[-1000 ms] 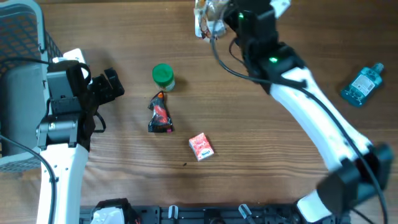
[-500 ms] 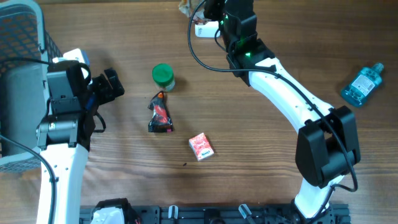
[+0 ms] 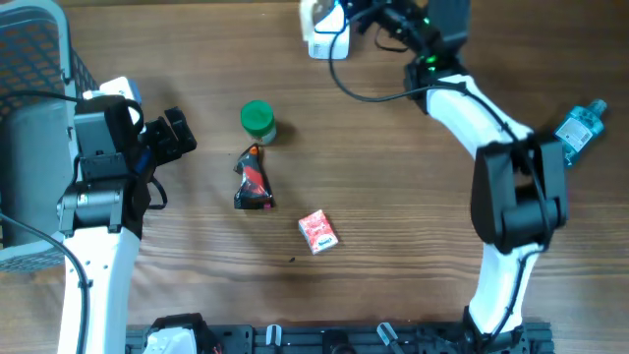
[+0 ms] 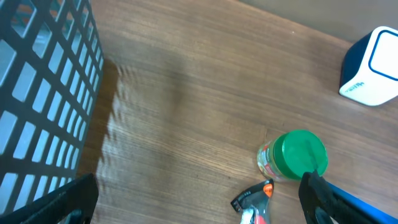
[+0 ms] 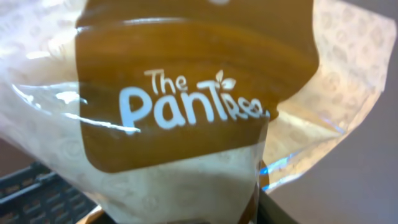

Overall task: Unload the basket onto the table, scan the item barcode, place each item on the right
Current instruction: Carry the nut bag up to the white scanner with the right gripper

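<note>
Right end effector [image 3: 364,14] grasping one pouch [image 5: 186,124]; left end effector [image 3: 177,134] released; one jar [image 3: 257,120], one scanner [image 4: 371,78].

Soft, even light covers the wooden bench [image 3: 413,226], with only faint shadows. In the right wrist view white glare streaks the pouch [image 5: 186,74], close and slightly blurred. The basket [image 4: 37,93] looks soft in the left wrist view.

From the overhead camera I look straight down on the whole table [image 3: 393,226]. My left wrist camera sits low and looks slanted across the wood; it shares the green-lidded jar [image 4: 297,155] and the basket [image 4: 37,93] with the overhead. My right wrist camera is very near a printed pouch [image 5: 186,124], which fills it.
</note>
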`<move>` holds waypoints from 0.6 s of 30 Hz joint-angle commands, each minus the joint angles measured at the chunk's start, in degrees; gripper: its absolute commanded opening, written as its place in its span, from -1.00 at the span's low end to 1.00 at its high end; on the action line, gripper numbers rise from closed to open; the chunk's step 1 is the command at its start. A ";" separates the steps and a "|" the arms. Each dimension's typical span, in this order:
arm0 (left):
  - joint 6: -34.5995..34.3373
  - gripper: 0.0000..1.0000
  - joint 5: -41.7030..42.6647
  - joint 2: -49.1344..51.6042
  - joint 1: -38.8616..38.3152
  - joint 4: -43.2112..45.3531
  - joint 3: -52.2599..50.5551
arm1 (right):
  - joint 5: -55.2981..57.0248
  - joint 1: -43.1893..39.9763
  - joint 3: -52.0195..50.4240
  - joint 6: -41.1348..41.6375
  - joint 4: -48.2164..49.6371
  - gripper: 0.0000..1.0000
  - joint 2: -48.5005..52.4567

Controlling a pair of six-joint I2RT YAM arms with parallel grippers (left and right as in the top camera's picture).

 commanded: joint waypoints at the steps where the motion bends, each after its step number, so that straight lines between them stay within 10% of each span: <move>1: -0.33 1.00 0.46 0.07 -0.22 0.22 0.37 | -5.14 -0.61 1.53 10.36 7.50 -0.67 6.95; 8: -0.33 1.00 0.46 0.07 -0.22 0.22 0.37 | -3.87 -0.09 16.46 11.47 7.28 -0.91 18.60; 18: -0.33 1.00 0.46 0.07 -0.22 0.22 0.37 | 6.93 -0.07 19.80 8.55 2.75 -0.69 21.92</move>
